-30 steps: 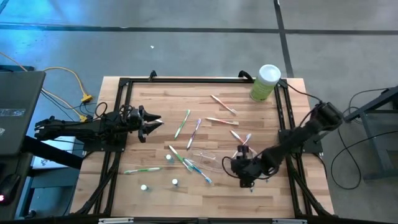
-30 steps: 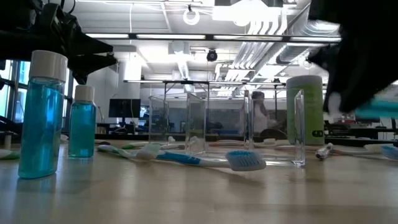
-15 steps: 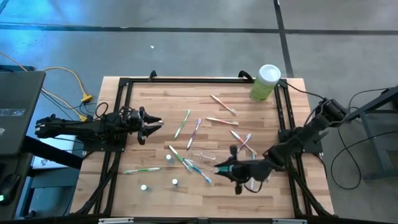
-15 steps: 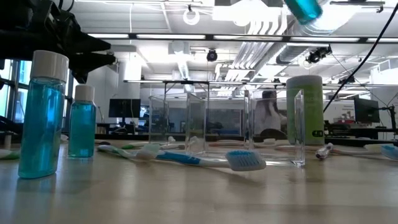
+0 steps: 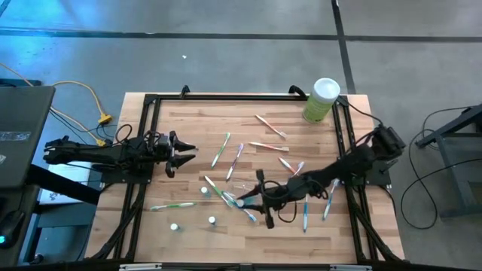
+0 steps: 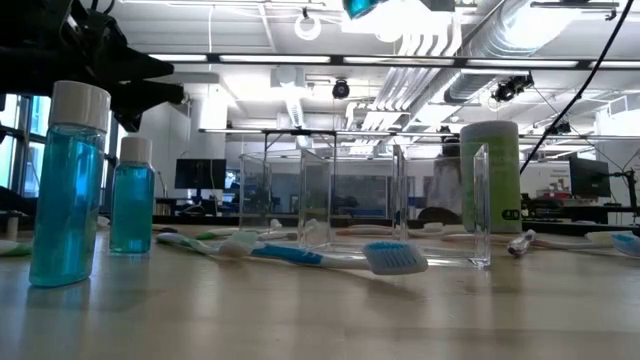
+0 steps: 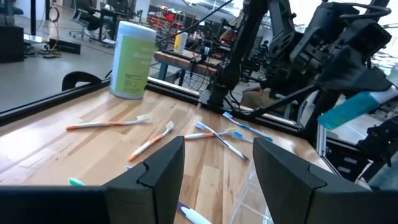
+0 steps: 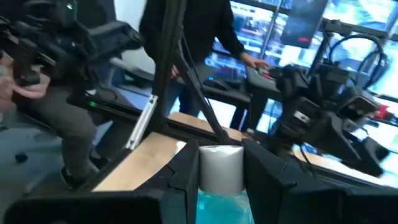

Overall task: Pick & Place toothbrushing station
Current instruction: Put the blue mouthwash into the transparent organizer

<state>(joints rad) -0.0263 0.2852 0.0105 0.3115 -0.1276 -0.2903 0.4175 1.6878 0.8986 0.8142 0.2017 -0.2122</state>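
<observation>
My right gripper (image 5: pixel 247 202) reaches across the table's middle and is shut on a small teal tube with a white cap (image 8: pixel 221 168), above the clear cup (image 5: pixel 251 188). The cup shows as clear walls in the low view (image 6: pixel 365 205) and rests on the table. Several toothbrushes (image 5: pixel 220 149) lie scattered flat on the wood around it. The tube also shows in the left wrist view (image 7: pixel 354 109) and at the top of the low view (image 6: pixel 360 6). My left gripper (image 5: pixel 187 150) is open and empty at the table's left side. My right gripper pinches the teal tube's white cap between its two fingertips. The fingers lie about level and point toward the table's left. The tube is lifted clear of the table.
A tall pale-green canister with a white lid (image 5: pixel 322 99) stands at the far right corner. Three small blue bottles with white caps (image 6: pixel 70 180) stand near the front left. A black frame (image 5: pixel 143 143) rims the table. People stand beyond the table (image 8: pixel 193 37).
My right gripper has risen and gone toward the table's left with the teal tube, from the right front area to above the clear cup. The tube is lifted well clear of the table. My left gripper has kept still.
</observation>
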